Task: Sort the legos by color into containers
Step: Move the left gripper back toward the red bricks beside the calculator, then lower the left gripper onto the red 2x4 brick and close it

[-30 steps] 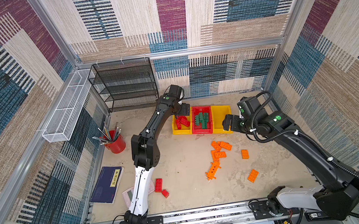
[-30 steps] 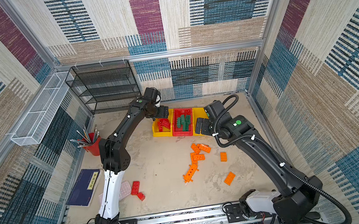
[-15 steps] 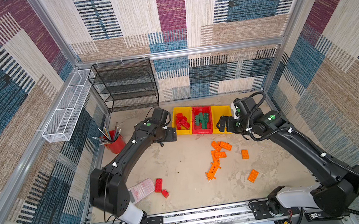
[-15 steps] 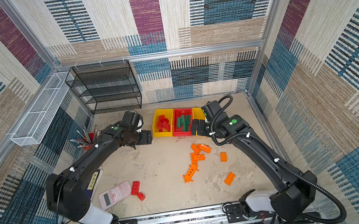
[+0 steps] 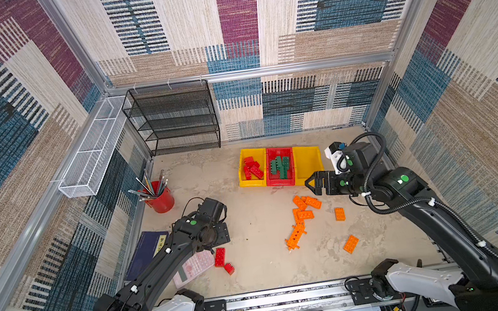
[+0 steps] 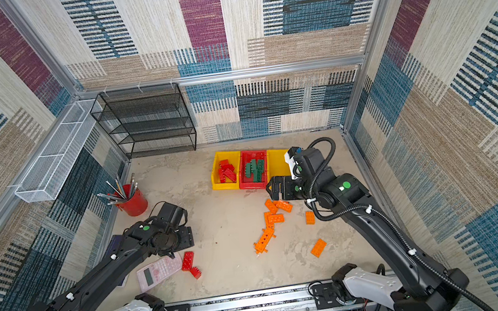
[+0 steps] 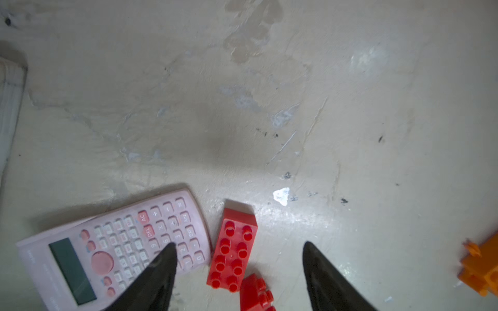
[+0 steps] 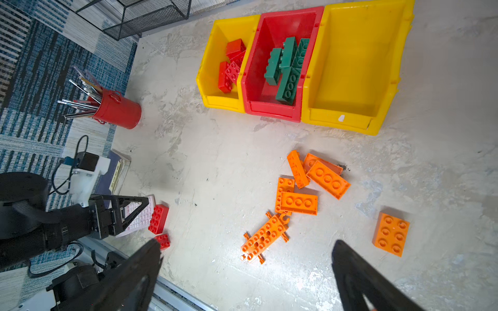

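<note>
Swung back toward the near edge, the left fingers [image 7: 161, 272] now hang apart by a studded red brick [image 7: 232, 253] at 7 o'clock, beside the pink calculator [image 7: 116, 250]. Orange bricks [image 5: 305, 214] lie scattered on the mottled surface [image 5: 259, 225]; just beyond them the right fingers [image 8: 140, 272] are spread wide. At 12 o'clock, touching in a row: glossy yellow bin [image 5: 252, 184] holding red bricks [image 5: 252, 170], red bin [image 5: 281, 183] holding green bricks [image 5: 281, 167], second yellow bin [image 5: 307, 162].

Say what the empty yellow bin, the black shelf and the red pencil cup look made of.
Empty yellow bin: likely moulded plastic, smooth and slightly glossy, with rounded rims.
Black shelf: metal wire mesh, matte; you see through its grid.
Red pencil cup: probably painted metal, thin-walled with a sheen, though plastic is possible.
</note>
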Robot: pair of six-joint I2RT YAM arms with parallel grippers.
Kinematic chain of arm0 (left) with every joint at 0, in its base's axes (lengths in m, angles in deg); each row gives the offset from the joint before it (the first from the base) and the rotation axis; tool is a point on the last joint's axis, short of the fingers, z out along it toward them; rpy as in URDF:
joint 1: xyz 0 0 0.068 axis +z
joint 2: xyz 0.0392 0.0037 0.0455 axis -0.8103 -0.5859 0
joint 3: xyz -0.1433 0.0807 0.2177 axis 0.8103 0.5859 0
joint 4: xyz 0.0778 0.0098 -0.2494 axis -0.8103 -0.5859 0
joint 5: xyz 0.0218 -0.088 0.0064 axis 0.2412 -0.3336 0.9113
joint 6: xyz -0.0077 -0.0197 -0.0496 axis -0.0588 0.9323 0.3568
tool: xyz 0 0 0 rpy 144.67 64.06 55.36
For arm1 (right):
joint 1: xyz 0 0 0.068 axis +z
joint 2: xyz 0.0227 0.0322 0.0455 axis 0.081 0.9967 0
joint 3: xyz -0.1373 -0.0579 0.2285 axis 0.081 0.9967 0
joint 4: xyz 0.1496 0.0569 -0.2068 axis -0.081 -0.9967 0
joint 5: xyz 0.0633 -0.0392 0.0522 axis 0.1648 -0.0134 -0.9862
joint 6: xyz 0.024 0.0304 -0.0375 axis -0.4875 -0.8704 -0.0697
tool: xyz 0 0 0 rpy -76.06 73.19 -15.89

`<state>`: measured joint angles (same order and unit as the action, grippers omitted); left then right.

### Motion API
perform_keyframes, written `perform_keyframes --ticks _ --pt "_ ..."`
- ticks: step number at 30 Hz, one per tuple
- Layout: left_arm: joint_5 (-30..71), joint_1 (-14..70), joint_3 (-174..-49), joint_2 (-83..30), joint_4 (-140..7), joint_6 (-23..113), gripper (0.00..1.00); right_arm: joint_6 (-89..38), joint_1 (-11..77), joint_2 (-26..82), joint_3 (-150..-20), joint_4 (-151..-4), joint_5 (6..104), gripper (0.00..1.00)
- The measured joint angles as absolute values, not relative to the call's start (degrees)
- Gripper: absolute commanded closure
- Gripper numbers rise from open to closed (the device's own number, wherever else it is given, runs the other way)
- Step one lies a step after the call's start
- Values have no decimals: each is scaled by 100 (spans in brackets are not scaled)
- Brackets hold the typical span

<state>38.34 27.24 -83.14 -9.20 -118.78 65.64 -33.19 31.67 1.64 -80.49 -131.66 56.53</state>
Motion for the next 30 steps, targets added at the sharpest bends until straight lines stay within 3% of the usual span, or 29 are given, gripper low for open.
perform_keyframes --ticks 21,30 --pt "3707 2205 -7816 -1849 -11113 6937 41 -3345 3167 -382 -7811 -13553 5570 0" --pt "3724 1969 -7772 -2186 -11032 7156 42 -3339 3167 -341 -7754 -13607 5658 0"
